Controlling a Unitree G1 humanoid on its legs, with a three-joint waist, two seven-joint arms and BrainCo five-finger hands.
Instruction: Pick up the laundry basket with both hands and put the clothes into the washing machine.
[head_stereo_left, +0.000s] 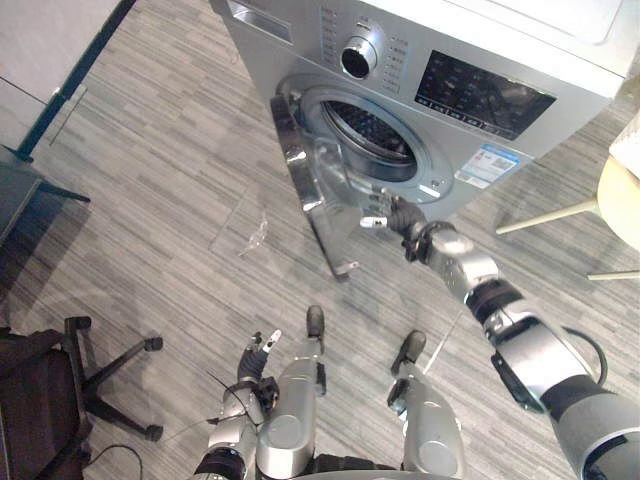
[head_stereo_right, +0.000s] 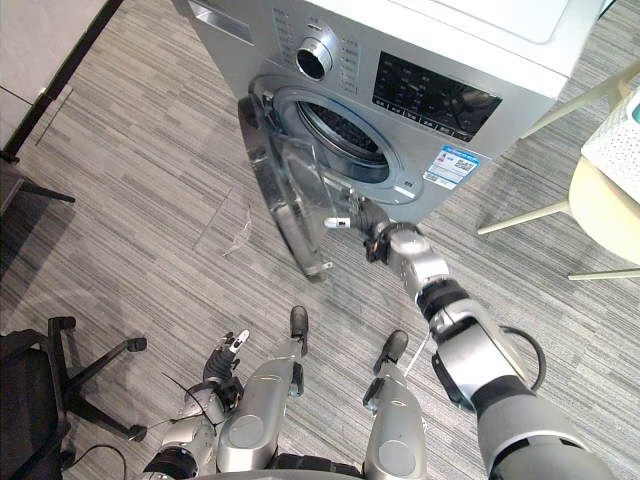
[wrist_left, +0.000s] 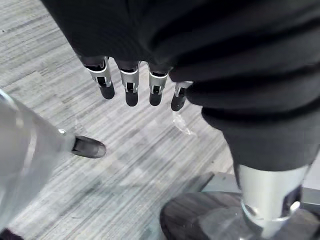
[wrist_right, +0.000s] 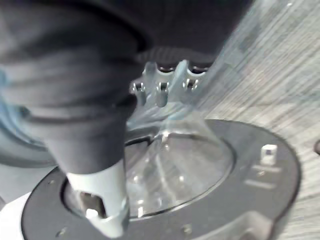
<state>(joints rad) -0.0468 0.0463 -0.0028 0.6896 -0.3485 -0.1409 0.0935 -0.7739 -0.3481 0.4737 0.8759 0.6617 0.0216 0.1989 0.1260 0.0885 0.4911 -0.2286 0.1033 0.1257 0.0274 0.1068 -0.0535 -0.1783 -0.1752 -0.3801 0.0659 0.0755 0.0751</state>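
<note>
The washing machine (head_stereo_left: 480, 60) stands on the grey plank floor (head_stereo_left: 160, 180) with its round door (head_stereo_left: 300, 160) swung wide open. The dark drum (head_stereo_left: 375, 135) shows behind it.

The right arm reaches forward to the door. The right hand (head_stereo_left: 392, 215) is at the door's inner face, just below the drum opening. In the right wrist view its fingers (wrist_right: 161, 91) lie fairly straight, spread in a row, with their tips against the clear glass bowl (wrist_right: 175, 160) in the middle of the door. The thumb (wrist_right: 100, 200) sticks out apart from them, over the dark ring round the glass. The hand is released: it touches the glass and grasps nothing.

The left hand (head_stereo_left: 256, 362) hangs low at the robot's side, above the floor. Its fingers (wrist_left: 131, 85) point down, straight and relaxed, with nothing between them.

The laundry basket (head_stereo_right: 612, 140), white with small holes, sits on a pale round stool (head_stereo_right: 600, 215) beside the machine, at the right edge of the right eye view. It is well apart from both hands, and its contents cannot be made out.

A scrap of clear plastic (head_stereo_left: 255, 238) lies on the floor in front of the door. A black office chair (head_stereo_left: 60, 390) stands at the near left.
</note>
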